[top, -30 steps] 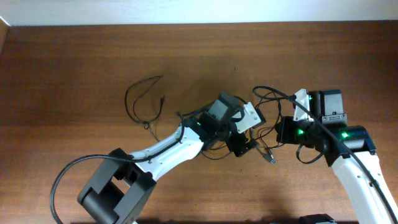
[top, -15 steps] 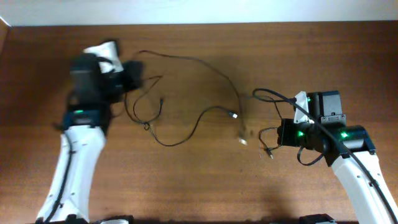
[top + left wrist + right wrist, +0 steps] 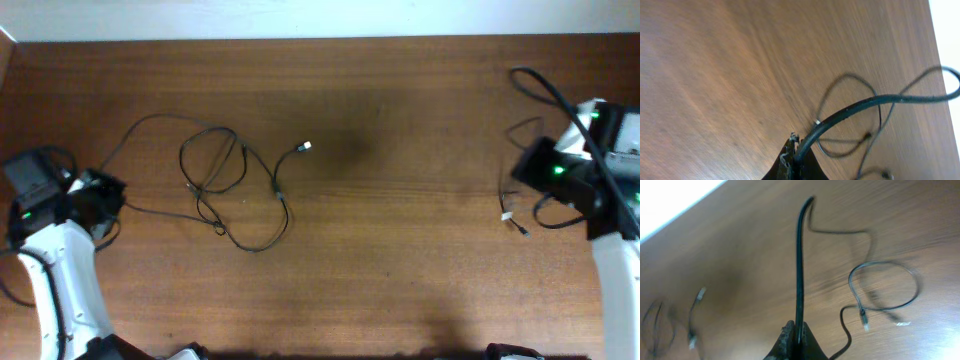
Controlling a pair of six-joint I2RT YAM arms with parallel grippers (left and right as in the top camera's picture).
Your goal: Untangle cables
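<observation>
Since a second ago, the two arms have been drawn away from the middle of the worktop (image 3: 400,290), where they had been crowded over the tangle. The left arm (image 3: 60,260) is now seen at the 9 o'clock edge and the right arm (image 3: 612,275) at the 3 o'clock edge. The cables (image 3: 210,188) have been parted into two groups, well apart. The larger group is laid in loose overlapping loops toward 9 o'clock from the centre, with a pale plug (image 3: 305,147) at its 2 o'clock end. Half a second ago it was still stretched across the centre. A strand (image 3: 860,103) of that group is clamped in the left jaws, which are pressed together on it. The right jaws are likewise closed on a thin black cable (image 3: 799,270). Its loop (image 3: 885,265) and plug ends (image 3: 508,213) are seen lying on the wood just to the 9 o'clock side of the right arm.
</observation>
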